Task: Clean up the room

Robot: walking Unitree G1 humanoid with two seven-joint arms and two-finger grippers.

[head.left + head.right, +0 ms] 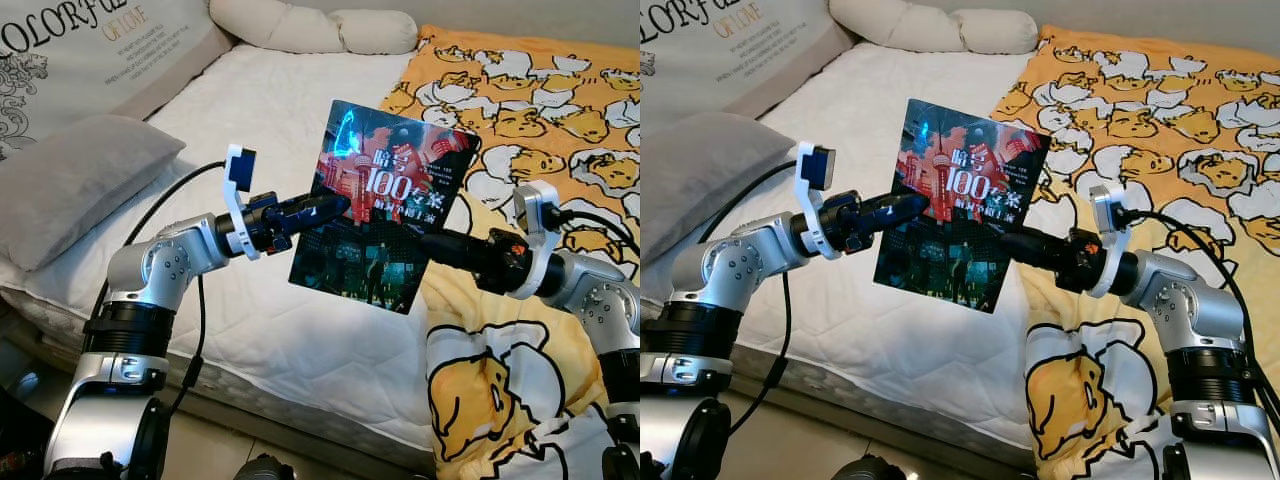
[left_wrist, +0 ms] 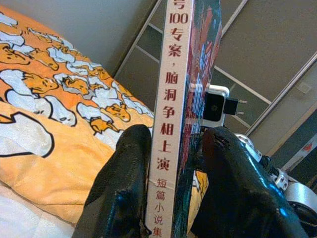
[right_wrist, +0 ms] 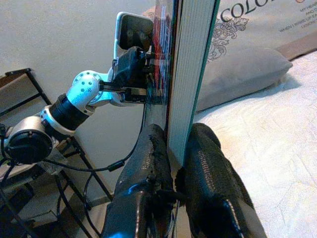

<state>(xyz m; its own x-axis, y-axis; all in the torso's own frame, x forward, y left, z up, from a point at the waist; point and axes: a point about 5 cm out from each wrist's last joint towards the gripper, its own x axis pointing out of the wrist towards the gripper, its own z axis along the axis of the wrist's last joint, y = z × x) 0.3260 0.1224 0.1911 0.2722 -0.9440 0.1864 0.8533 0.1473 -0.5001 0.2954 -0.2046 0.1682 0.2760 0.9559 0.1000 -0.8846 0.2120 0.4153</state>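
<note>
Because it is pinched from both sides at once, the book [image 1: 385,205] hangs in the air above the bed [image 1: 300,330], its glossy cover turned up toward the head camera and tilted a little, clear of the mattress. The left gripper [image 1: 335,206] grips its spine edge: in the left wrist view the black fingers [image 2: 124,193] sit one on each side of the printed spine, closed against it. The right gripper [image 1: 432,243] holds the opposite edge, and the right wrist view shows its fingers [image 3: 210,173] clamped on the page block in the same way. Holding from two opposite edges keeps the flat, slippery cover from swinging or sliding out, which reads as a hand-over between arms or a steadying grip before carrying it off; which of the two I cannot tell.

Below and to the right lies the yellow cartoon-print blanket [image 1: 540,120], rumpled over the white sheet. A grey pillow [image 1: 80,180] rests at the left, and a printed cushion [image 1: 90,50] leans behind it. Since tidying is the aim, the book probably needs a shelf or table.
</note>
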